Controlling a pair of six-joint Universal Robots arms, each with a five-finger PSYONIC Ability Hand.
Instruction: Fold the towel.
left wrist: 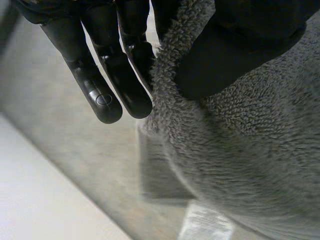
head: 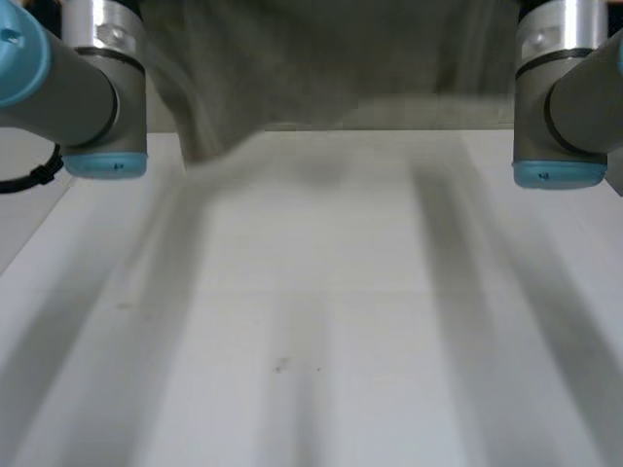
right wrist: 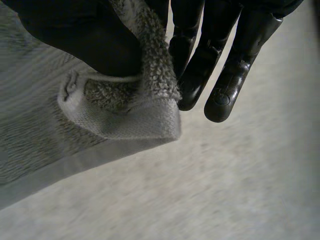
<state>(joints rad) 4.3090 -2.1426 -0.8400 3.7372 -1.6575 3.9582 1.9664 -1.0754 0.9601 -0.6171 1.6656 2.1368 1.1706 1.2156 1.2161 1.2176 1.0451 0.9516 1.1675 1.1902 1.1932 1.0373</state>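
Note:
A grey fluffy towel (head: 321, 68) hangs in the air at the far side of the white table (head: 321, 321), stretched between the two arms, its lower edge sagging toward the left arm. In the left wrist view my left hand (left wrist: 125, 60) pinches the towel (left wrist: 240, 150) between thumb and fingers at an edge. My right hand (right wrist: 200, 55) holds a hemmed corner of the towel (right wrist: 130, 115), thumb pressing the cloth against the fingers.
The left arm (head: 88, 88) and right arm (head: 565, 97) stand at the far corners above the table. A grey floor lies beyond the table's far edge.

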